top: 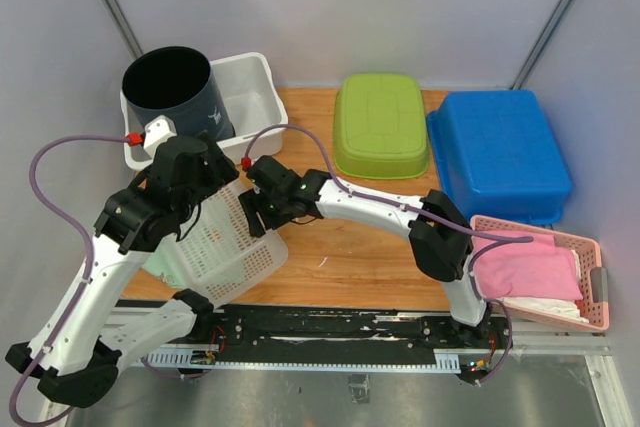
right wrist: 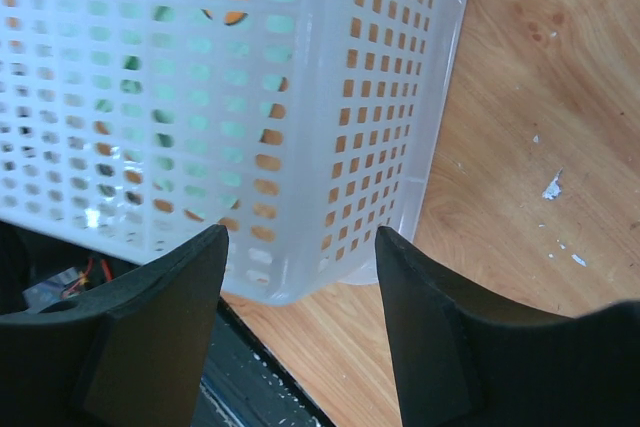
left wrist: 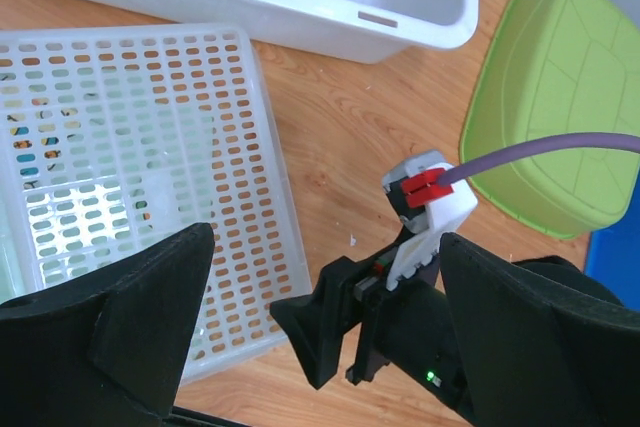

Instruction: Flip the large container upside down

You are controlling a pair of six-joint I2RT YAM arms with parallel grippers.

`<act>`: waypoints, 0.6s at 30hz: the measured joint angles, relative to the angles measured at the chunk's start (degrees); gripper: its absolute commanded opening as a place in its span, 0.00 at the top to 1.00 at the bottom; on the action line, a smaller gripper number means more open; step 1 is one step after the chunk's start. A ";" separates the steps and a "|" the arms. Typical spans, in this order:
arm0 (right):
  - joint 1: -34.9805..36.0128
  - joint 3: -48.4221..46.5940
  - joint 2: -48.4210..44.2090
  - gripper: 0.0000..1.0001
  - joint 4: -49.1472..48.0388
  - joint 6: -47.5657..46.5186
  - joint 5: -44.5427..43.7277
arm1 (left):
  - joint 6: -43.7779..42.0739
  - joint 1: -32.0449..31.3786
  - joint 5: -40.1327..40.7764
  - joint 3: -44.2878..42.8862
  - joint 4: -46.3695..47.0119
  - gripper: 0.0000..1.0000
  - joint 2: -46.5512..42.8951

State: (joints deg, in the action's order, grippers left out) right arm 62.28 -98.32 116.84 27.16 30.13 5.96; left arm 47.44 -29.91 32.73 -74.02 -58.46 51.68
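1. Straddling a white perforated basket at the lower left of the overhead frame, two robot arms meet above a wooden table.
2. The basket, the large container of the task, lies at an angle to the table's sides, and its near corner reaches the table's front edge.
3. From these views it is possible to tell that its open side faces down.
4. The left gripper hangs over the basket's far end with its jaws spread wide and nothing between them.
5. Its wrist camera looks down on a flat gridded face of the basket, with bare wood to the right.
6. The right gripper sits low at the basket's right-hand corner with its jaws apart.
7. The slotted side wall and its lower rim fill the gap between its fingers; whether they touch the plastic cannot be told.
8. A purple cable runs from the right wrist toward the upper right of the left wrist frame.
9. At upper left, a dark bucket stands in a white tub.
10. At upper centre, a green tub lies bottom up, with a blue tub just beside it on the right.
11. At lower right, a pink basket holds a pink cloth.
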 measured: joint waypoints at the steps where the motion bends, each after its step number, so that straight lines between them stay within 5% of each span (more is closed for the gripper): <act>1: 0.00 -0.02 0.04 0.38 -0.02 0.24 0.02 | -0.02 0.00 0.02 0.02 -0.07 0.01 0.24; 7: -1.01 9.55 -7.54 0.40 -0.81 1.49 -2.56 | -0.48 0.11 0.04 0.48 0.11 0.01 0.59; 18: -13.11 31.26 -29.16 0.40 5.27 -0.39 -9.03 | -5.05 0.11 -4.15 3.48 6.32 0.01 3.41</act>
State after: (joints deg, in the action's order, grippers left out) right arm 49.17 -67.07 87.68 32.42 29.74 -3.07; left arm 42.39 -29.80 28.58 -70.54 -52.14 55.09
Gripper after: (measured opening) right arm 0.596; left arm 0.992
